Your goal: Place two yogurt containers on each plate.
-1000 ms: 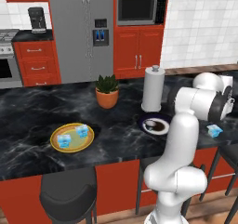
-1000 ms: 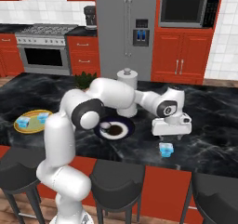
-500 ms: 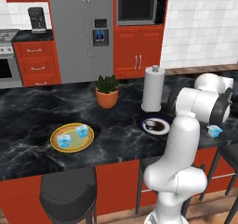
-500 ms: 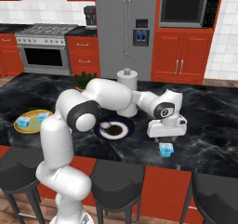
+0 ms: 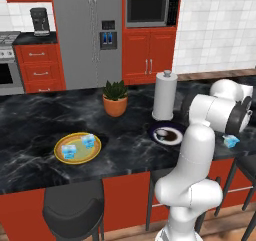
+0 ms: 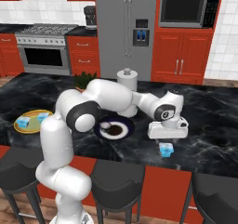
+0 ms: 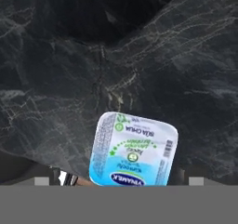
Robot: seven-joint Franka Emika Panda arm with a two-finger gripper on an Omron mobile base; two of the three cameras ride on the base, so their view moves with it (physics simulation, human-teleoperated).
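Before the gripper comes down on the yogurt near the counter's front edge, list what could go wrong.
1. The yogurt container sits close to the counter's front edge; a nudge from the open gripper could push it off.
2. In the hand view the container lies low and off-centre, so the fingers may land on its lid rather than straddle it.
3. The route to the navy plate is short, yet the paper towel roll stands beside it.
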